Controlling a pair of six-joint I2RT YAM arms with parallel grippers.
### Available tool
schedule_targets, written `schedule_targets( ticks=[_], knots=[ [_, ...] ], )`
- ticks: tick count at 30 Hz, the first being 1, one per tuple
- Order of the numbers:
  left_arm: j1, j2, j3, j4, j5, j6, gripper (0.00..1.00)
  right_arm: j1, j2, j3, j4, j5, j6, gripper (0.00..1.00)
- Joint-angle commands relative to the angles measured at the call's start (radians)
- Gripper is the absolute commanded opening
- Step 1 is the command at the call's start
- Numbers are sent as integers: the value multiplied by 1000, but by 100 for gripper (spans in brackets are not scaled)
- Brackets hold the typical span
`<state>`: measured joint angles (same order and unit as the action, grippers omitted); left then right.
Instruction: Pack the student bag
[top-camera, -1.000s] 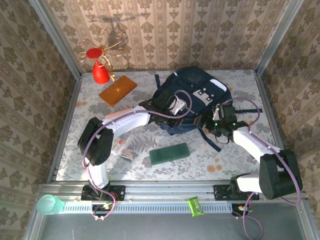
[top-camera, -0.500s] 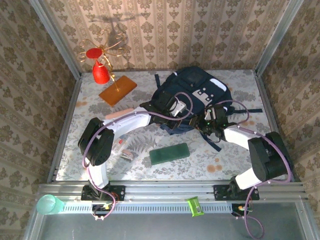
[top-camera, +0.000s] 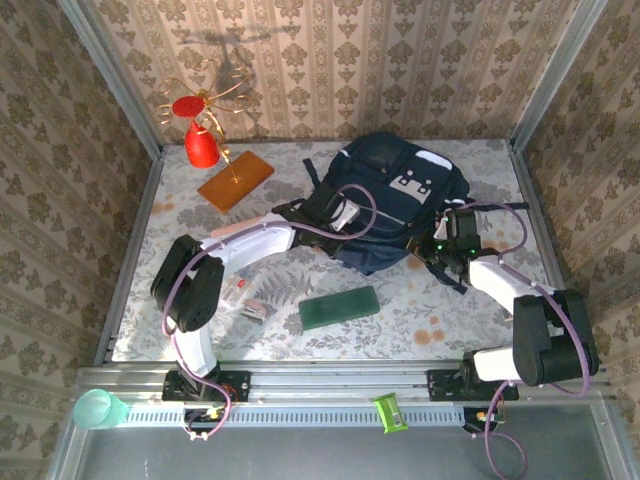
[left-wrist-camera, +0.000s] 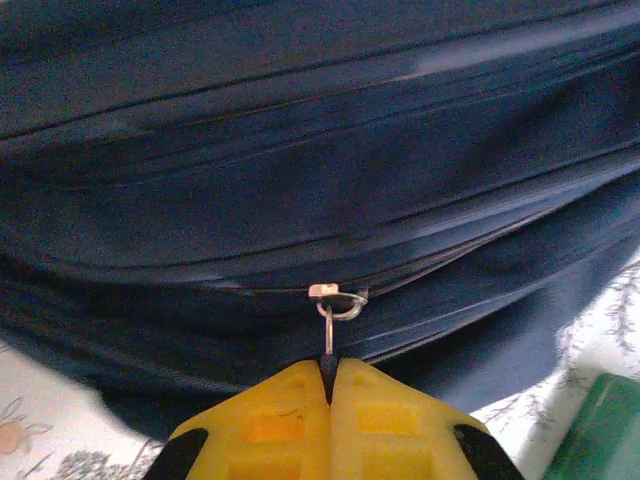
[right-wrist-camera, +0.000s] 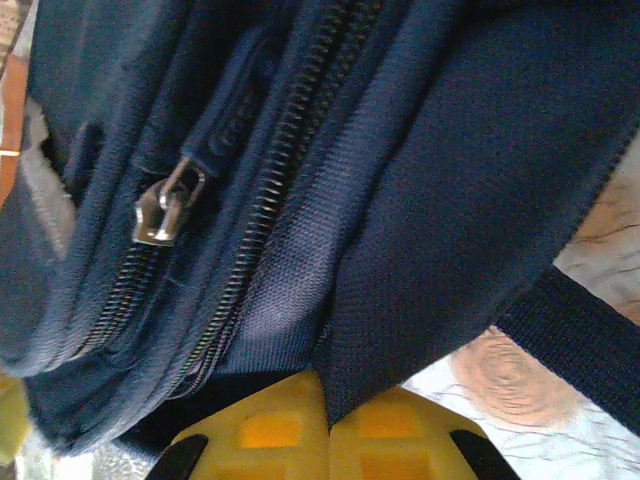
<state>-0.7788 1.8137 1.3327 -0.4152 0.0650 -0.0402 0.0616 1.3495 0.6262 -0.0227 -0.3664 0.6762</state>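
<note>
The student bag (top-camera: 395, 185) lies flat on the far-right part of the table (top-camera: 180, 225), with its white-and-grey patch facing up and its dark straps trailing toward the near and right sides. The left gripper (top-camera: 350, 218) is at the bag's near-left edge. In the left wrist view, its yellow fingers (left-wrist-camera: 280, 410) are pressed together, pinching the thin metal zipper pull (left-wrist-camera: 327, 335) that hangs from a slider on the navy fabric (left-wrist-camera: 300, 150). The pull stands straight between slider and fingertips. The right gripper (top-camera: 440, 243) is at the bag's near-right edge. In the right wrist view, its yellow fingers (right-wrist-camera: 390, 430) are closed on a folded edge of the bag's fabric (right-wrist-camera: 330, 370), just beside two parallel zipper tracks. A silver slider pull (right-wrist-camera: 162, 208) rests on the left track, apart from the fingers. A dark webbing strap (right-wrist-camera: 580, 335) runs across the patterned table covering at the right. A flat green case (top-camera: 339, 307) lies on the table near the bag's front edge, not touching either gripper. An orange board (top-camera: 236, 180) with a red ornament (top-camera: 202, 146) on it stands at the far left, well apart from the bag.
</note>
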Motion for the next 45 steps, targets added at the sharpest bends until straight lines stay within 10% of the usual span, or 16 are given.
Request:
schedule_targets(
  ticks=[1, 10, 22, 28, 34, 41, 45],
  knots=[
    [51, -63, -24, -49, -61, 17, 0, -58, -32, 16, -95, 89, -99, 0],
    [87, -63, -46, -52, 7, 6, 0, -86, 79, 148, -159, 47, -157, 3],
    [30, -90, -68, 50, 162, -99, 0, -42, -114, 21, -226, 28, -117, 73],
    [13, -88, -60, 42, 159, -92, 0, 100, -126, -26, -90, 39, 24, 84],
    [6, -102, -72, 36, 150, -87, 0, 159, -27, 17, 6, 97, 71, 75],
    [21, -126, -107, 10, 47, -47, 0, 103, 10, 13, -36, 187, -31, 16],
    [52, -124, -110, -44, -71, -4, 0, 13, -26, -11, -73, 158, -76, 3]
  ],
)
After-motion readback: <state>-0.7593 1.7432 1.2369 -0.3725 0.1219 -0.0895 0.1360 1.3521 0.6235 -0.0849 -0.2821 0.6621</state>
